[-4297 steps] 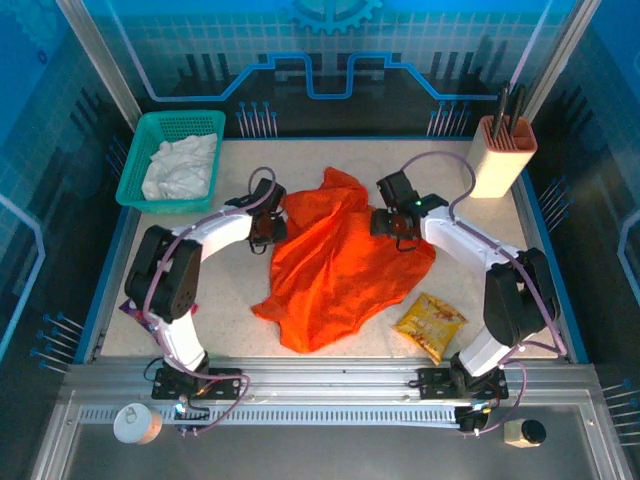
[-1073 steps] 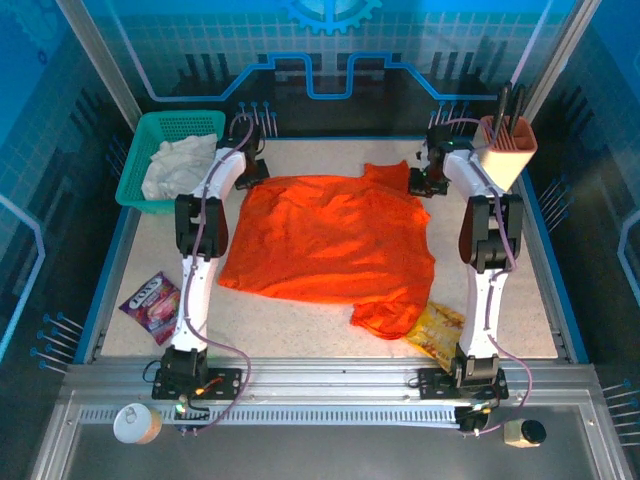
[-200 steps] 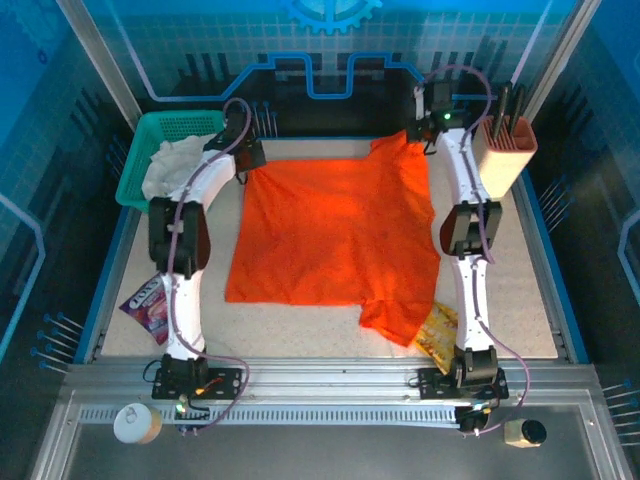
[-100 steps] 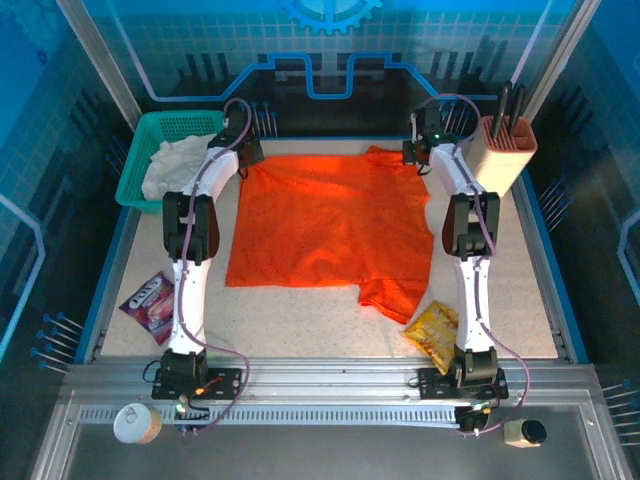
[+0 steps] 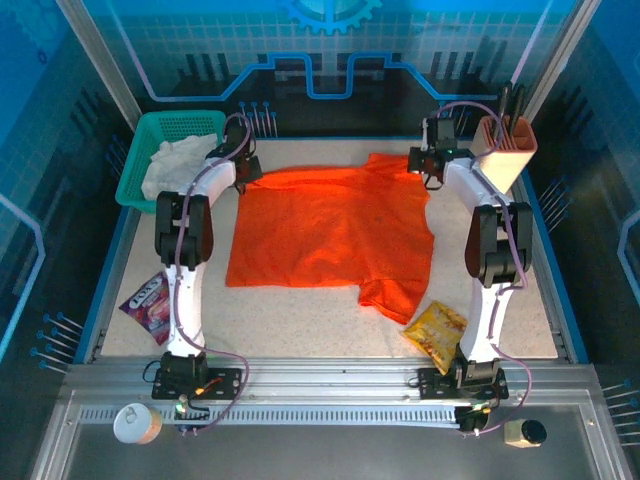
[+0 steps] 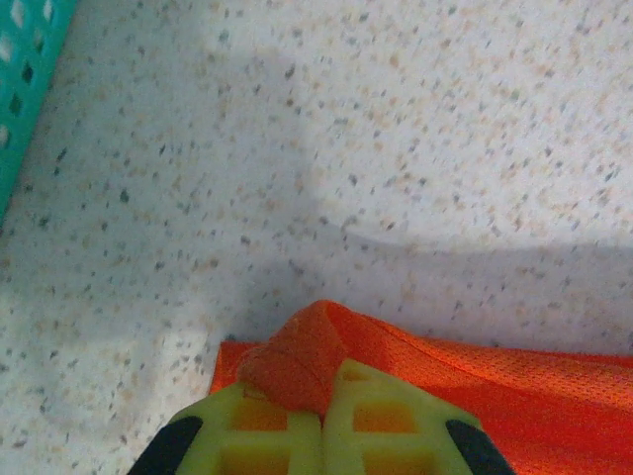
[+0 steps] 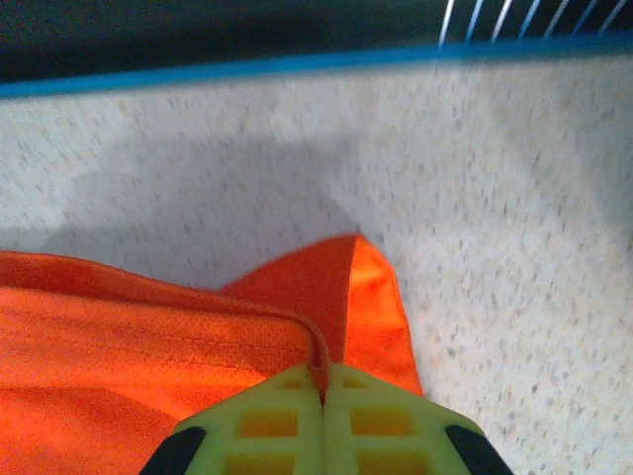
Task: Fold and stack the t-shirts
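**Far edge drawn nearer at the left, right hand shifted toward the right edge**

Compared with half a second ago, the orange t-shirt (image 5: 330,235) lies about as wide, its far edge taut between both hands. It is spread flat mid-bench with its long axis running left to right. One sleeve juts toward the near edge, near the yellow snack packet (image 5: 435,328). The left hand (image 5: 243,168) is clamped on the far-left corner of the shirt, the right hand (image 5: 427,165) on its far-right corner. The bench (image 5: 300,320) is pale and speckled, with blue-lit panels around it. A green basket (image 5: 135,165) in the far-left corner holds the white t-shirt (image 5: 182,165). A beige holder (image 5: 500,160) in the far-right corner carries dark tools.
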`<control>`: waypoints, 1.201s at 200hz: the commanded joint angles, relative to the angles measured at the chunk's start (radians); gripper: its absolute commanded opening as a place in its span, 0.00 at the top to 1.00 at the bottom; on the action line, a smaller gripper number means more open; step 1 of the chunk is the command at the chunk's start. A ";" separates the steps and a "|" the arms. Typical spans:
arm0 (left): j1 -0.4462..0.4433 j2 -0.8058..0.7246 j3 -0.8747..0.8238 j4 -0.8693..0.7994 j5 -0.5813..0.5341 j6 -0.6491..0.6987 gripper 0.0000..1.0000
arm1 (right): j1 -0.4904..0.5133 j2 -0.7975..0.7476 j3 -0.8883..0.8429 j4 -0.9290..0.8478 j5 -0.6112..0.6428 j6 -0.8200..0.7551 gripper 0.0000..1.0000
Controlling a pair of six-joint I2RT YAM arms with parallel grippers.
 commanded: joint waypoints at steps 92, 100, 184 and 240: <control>0.015 -0.143 -0.173 0.081 0.020 -0.021 1.00 | 0.017 -0.169 -0.302 0.126 -0.017 0.062 1.00; 0.015 -0.144 -0.175 0.080 0.018 -0.021 1.00 | 0.018 -0.178 -0.317 0.128 -0.016 0.063 1.00; 0.015 -0.187 -0.227 0.092 0.035 -0.034 0.60 | 0.024 -0.260 -0.492 0.123 -0.044 0.133 1.00; 0.014 -0.398 -0.374 0.150 0.057 -0.043 0.33 | 0.033 -0.288 -0.514 0.009 -0.082 0.153 0.90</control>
